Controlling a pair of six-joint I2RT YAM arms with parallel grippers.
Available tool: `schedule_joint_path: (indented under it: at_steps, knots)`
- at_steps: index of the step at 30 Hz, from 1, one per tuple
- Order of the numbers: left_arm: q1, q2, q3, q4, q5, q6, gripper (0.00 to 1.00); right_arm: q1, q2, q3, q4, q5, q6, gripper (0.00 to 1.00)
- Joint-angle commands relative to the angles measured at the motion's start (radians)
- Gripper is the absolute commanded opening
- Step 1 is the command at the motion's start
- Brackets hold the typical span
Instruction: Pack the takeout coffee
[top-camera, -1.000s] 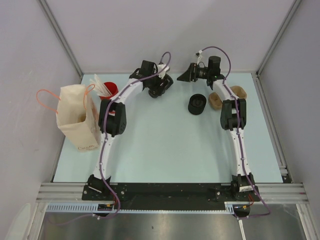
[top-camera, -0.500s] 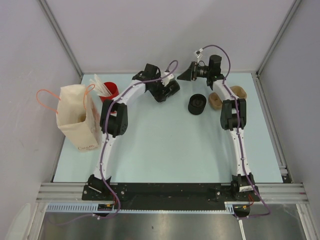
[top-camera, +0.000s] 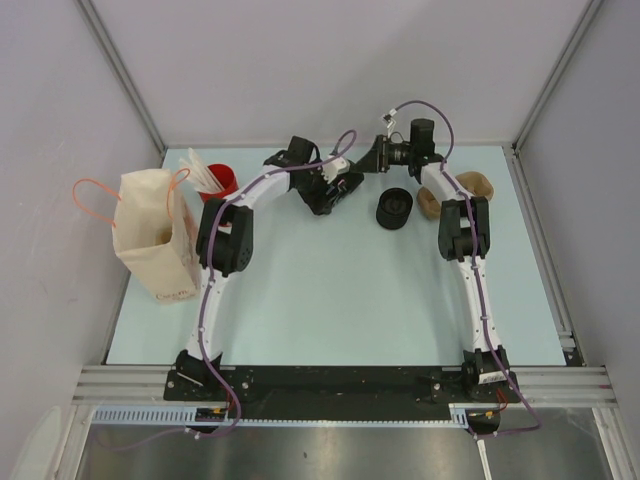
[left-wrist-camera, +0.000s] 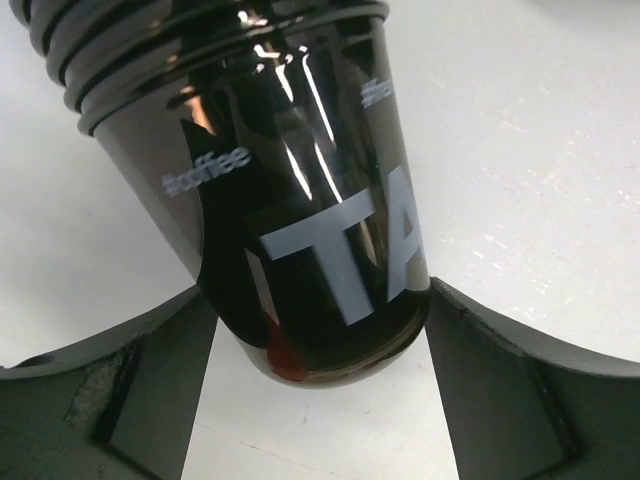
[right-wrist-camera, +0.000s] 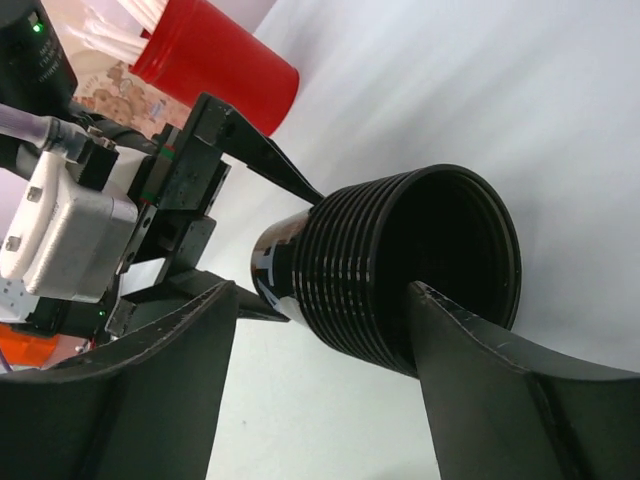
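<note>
Black and glossy, the takeout coffee (left-wrist-camera: 310, 190) is lying sideways in the top view's upper middle, where we are seeing the left gripper (left-wrist-camera: 315, 300) keeping its wide-spread fingers (left-wrist-camera: 140, 390) at both sides of the base. The right gripper (right-wrist-camera: 320, 290) is straddling the rim, one finger inside the mouth; pinching or not, we cannot tell.

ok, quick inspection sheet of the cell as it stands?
surface: pale table, arms bolted at its near edge
job's things: stack of black takeout coffee cups on its side between both hands; paper bag upright at left, top open
clutter: red cup of white sticks; squat black round piece; brown trays by the right arm
hands: left hand straddles the stack's base, right hand its rim end; grip unclear on both
cables: purple leads run along both arms, no snag seen
surroundings: grey walls; nothing else seen
</note>
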Motion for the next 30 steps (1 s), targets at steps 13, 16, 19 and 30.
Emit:
schedule_joint_path:
  at_steps: [13,16,19,30]
  knots:
    - [0.033,-0.124,-0.062,0.1,0.028,-0.108,0.87,0.018,-0.118,-0.009,-0.13,-0.033,-0.141,0.13]
    - [0.035,-0.151,-0.107,0.128,0.02,-0.122,0.87,0.034,-0.135,0.009,-0.179,-0.013,-0.181,0.12]
    - [0.036,-0.168,-0.133,0.133,0.023,-0.126,0.86,0.047,-0.154,0.025,-0.222,0.013,-0.215,0.11]
    - [0.056,-0.229,-0.252,0.197,0.063,-0.174,0.85,0.139,-0.228,0.06,-0.52,0.214,-0.5,0.13]
